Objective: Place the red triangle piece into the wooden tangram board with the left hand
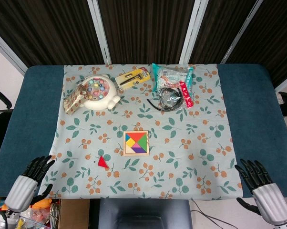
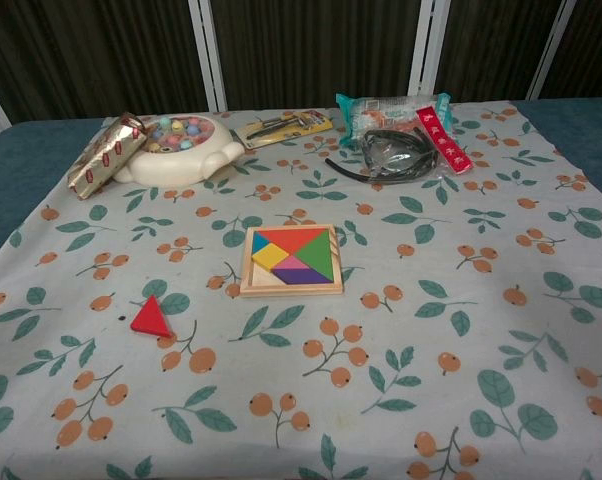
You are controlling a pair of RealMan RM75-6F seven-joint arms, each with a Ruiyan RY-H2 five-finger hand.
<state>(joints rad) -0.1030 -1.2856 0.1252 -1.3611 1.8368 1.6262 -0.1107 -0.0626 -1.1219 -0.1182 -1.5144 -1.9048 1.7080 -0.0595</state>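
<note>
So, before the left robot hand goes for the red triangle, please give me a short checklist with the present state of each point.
1. Left robot hand empty, fingers apart: ok.
2. Red triangle piece lying free on the cloth, nothing on it: ok.
3. Way from that hand to the piece unblocked: ok.
4. Wooden tangram board flat and uncovered: ok.
5. Free slot in the board for the piece: cannot tell.
6. Right robot hand away from the board: ok.

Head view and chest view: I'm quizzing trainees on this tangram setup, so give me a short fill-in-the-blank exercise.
1. The red triangle piece lies on the ____ tablecloth.
2. Next to the left hand, the piece lies to the ____ of the wooden tangram board.
3. Both the left hand and the right hand hold ____.

Missing words: floral; left; nothing
</note>
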